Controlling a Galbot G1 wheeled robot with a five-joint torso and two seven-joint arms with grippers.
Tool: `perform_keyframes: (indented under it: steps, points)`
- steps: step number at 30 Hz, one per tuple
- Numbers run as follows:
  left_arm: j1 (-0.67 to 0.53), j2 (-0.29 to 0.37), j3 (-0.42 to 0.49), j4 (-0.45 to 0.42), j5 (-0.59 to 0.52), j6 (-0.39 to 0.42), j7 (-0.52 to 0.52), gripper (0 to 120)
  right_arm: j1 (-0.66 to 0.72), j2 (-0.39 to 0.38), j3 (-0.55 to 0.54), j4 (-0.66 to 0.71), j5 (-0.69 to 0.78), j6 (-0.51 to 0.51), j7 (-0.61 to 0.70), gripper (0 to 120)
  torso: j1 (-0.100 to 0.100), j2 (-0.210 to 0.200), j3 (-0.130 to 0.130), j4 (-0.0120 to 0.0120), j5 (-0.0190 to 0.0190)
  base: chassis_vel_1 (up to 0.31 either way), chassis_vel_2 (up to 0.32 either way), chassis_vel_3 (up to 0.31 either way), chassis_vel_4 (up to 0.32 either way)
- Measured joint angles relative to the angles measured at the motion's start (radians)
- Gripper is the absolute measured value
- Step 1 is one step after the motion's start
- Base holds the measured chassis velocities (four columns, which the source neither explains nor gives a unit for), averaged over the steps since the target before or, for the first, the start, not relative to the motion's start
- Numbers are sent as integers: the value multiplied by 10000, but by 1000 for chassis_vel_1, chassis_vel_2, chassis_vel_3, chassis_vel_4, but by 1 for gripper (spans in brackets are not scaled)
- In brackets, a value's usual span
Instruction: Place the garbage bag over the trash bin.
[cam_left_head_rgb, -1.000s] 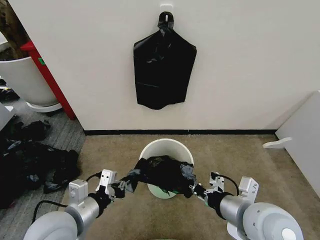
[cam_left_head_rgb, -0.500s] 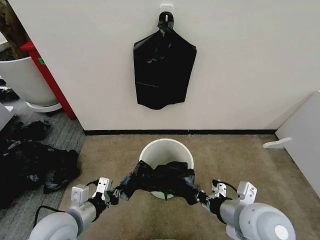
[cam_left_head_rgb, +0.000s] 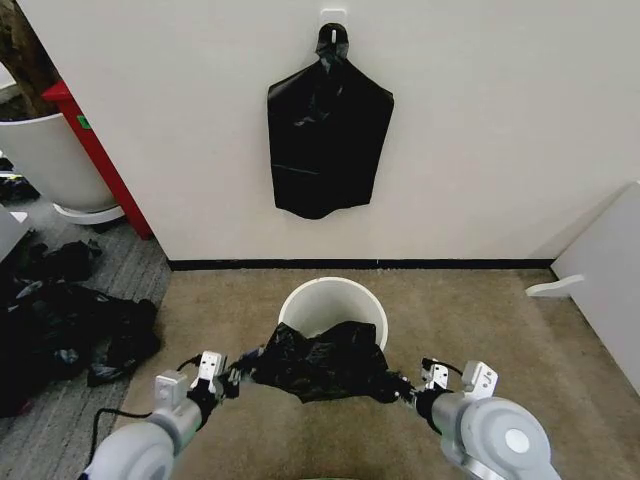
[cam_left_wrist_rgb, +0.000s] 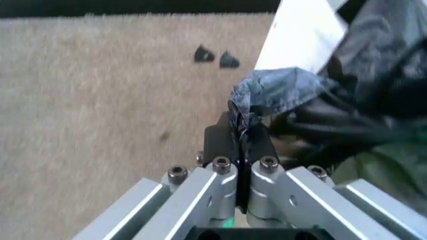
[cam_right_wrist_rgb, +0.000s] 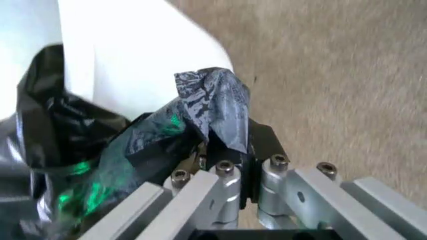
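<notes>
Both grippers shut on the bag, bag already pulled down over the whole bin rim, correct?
Not the whole rim. Both the left gripper and right gripper are shut on the bag, but the head view shows the bin's far rim bare; the bag covers the near side.

Several black bags (cam_left_head_rgb: 322, 360), one small bin (cam_left_head_rgb: 333, 300), two tools (cam_left_head_rgb: 236, 378)

A small round cream-white trash bin (cam_left_head_rgb: 333, 300) stands upright on tan carpet, near the black baseboard of a white wall. Its mouth is open, with a rolled rim and smooth plain walls. A glossy, crinkled black garbage bag (cam_left_head_rgb: 322, 362) hangs stretched sideways across the bin's near side, bunched and sagging, covering the near rim while the far rim and interior stay bare.
</notes>
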Motion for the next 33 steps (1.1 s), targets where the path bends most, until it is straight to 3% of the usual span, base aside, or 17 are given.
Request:
perform_keyframes:
  steps: [6,21,29,33]
  points:
    - [-260,-123,157,124,160,-247,-1,0,46,-86,109,-8,-799,537,-378,0,0,0,0,0,0,0,0,0,0]
    - [-558,-306,156,613,82,-436,61,0,384,15,-9,-832,-2052,721,-1707,0,0,0,0,1,-1,0,0,0,0]
    - [-130,-342,-55,326,625,-651,175,0,-18,-63,116,-61,-2237,465,-1683,0,0,0,-2,0,0,0,0,0,0]
    - [176,-339,-252,93,1138,-850,305,0,-216,-129,99,475,-2293,229,-1512,17,0,0,-2,2,-2,0,0,0,0]
